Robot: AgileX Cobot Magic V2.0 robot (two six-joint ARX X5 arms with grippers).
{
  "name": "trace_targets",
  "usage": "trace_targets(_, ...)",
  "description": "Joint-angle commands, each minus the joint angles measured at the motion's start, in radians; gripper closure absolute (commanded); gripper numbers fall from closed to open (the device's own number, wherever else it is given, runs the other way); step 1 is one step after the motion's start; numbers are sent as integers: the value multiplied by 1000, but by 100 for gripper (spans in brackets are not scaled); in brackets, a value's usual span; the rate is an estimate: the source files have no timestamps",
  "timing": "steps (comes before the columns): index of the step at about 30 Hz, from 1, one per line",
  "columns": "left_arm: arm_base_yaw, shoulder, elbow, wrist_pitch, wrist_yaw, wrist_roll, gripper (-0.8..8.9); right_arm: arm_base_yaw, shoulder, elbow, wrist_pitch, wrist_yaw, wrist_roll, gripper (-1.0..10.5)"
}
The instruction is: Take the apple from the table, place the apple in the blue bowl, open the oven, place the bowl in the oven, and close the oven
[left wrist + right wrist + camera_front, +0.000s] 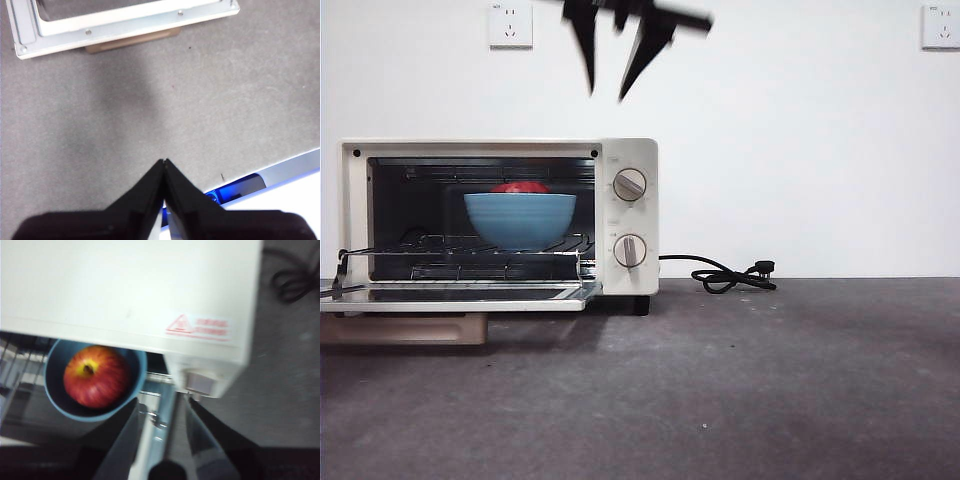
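Oven (620,160), door hanging open, apple (97,376) sitting in blue bowl (520,220) on its rack below the empty, parted right gripper (610,85); rigid door, liftable by its tan handle (405,328).

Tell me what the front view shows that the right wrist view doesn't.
Only the front view shows two wall sockets. Only the right wrist view shows the apple's stem with its yellow patch and the warning label on the oven's top. Both show the blue bowl with the apple, the black cord and the table.
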Motion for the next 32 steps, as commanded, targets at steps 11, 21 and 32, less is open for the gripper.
trace_targets(11, 177, 248, -9, 213, 137, 114, 822, 1, -258, 1, -220, 109, -215, 919)
trace_targets(21, 465, 495, -9, 369, 340, 135, 822, 1, -478, 0, -253, 138, -323, 953)
trace_targets(32, 757, 675, -9, 456, 425, 76, 822, 1, -806, -198, -254, 45, -319, 953)
